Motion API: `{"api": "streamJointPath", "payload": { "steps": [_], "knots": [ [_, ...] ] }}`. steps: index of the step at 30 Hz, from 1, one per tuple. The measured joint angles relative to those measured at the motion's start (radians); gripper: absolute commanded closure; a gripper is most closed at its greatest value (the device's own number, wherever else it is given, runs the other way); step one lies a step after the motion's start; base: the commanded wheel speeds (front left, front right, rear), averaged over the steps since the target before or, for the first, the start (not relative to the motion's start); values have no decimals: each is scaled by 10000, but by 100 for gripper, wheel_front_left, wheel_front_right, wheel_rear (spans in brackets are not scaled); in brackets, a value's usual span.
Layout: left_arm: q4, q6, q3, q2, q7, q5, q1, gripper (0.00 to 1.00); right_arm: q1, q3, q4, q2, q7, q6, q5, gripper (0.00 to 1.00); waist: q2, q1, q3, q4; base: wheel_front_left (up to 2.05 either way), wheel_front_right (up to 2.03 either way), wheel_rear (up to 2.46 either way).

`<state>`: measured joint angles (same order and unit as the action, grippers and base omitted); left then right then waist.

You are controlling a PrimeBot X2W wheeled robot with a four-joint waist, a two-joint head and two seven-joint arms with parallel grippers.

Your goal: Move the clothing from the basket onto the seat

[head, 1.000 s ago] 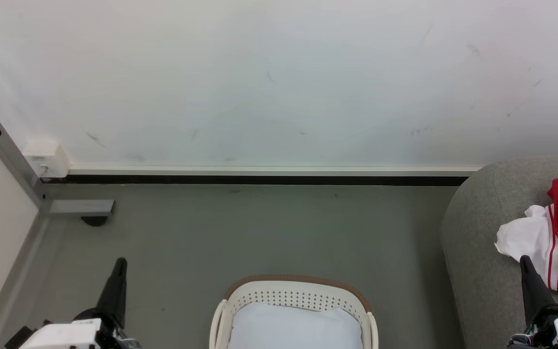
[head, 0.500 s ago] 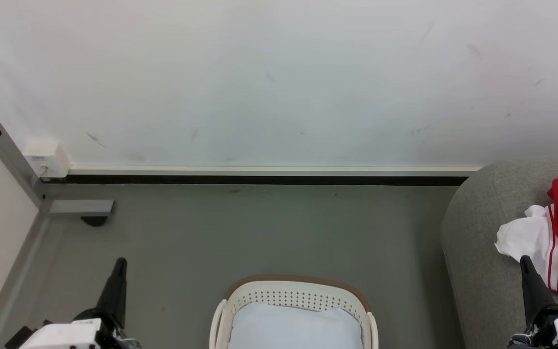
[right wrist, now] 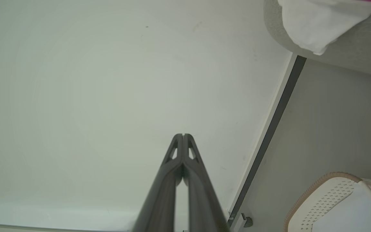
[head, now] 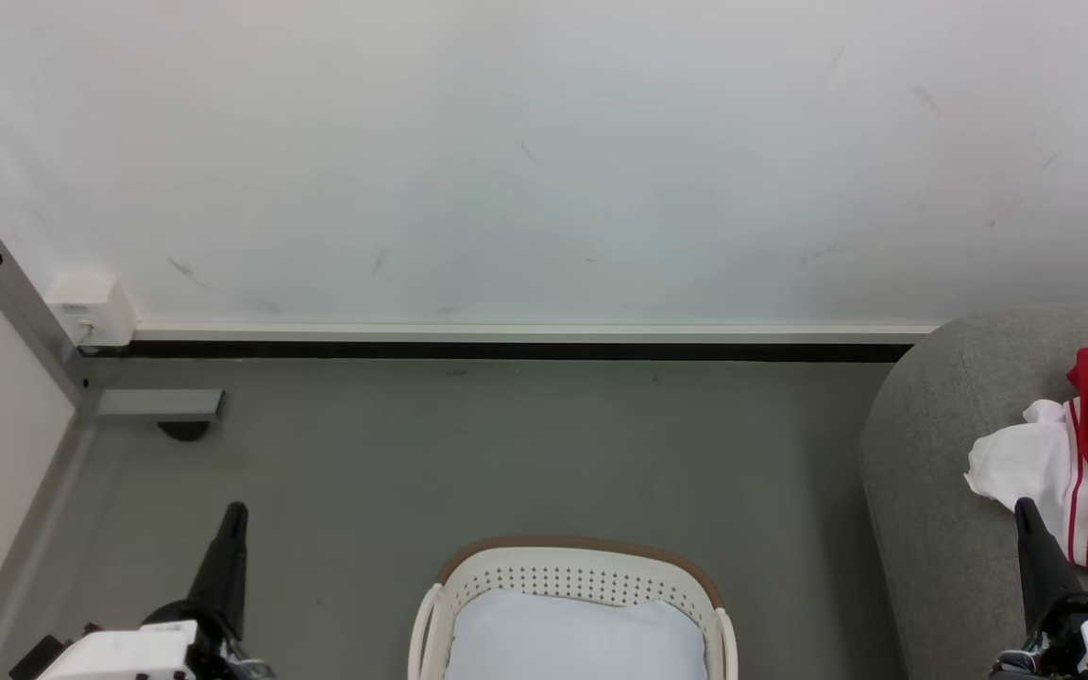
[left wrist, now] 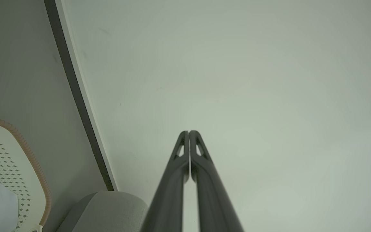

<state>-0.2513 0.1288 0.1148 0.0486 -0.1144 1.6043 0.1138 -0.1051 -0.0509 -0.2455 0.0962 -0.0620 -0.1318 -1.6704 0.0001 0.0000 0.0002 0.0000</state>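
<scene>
The red and white clothing (head: 1087,467) lies bunched on the grey seat (head: 941,444) at the right edge of the head view; its white part (right wrist: 314,22) lies short of the seat's edge (right wrist: 353,51) in the right wrist view. The white basket (head: 572,576) with a brown rim stands on the floor at bottom centre and holds a plain white pad (head: 577,637). My left gripper (head: 235,512) is shut and empty at the lower left, well left of the basket. My right gripper (head: 1022,506) is shut and empty, its tip just in front of the clothing. Both fingertip pairs, left (left wrist: 188,132) and right (right wrist: 183,135), touch.
A white wall with a dark baseboard (head: 506,349) runs behind the grey floor (head: 506,453). A grey metal post (head: 15,302) with a foot (head: 161,406) and a white box (head: 91,307) stand at the far left corner. The basket's rim (left wrist: 32,161) also shows beside the seat (left wrist: 108,209).
</scene>
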Motion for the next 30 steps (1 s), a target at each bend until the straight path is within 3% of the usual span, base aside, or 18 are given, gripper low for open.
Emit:
{"api": "streamJointPath", "payload": {
  "steps": [30],
  "knots": [
    [-2,0,0,0,0,0,0,100,-3,-69,-10,-44,-77,0,58,100,0,0,0,0,0,0,0]
  ]
}}
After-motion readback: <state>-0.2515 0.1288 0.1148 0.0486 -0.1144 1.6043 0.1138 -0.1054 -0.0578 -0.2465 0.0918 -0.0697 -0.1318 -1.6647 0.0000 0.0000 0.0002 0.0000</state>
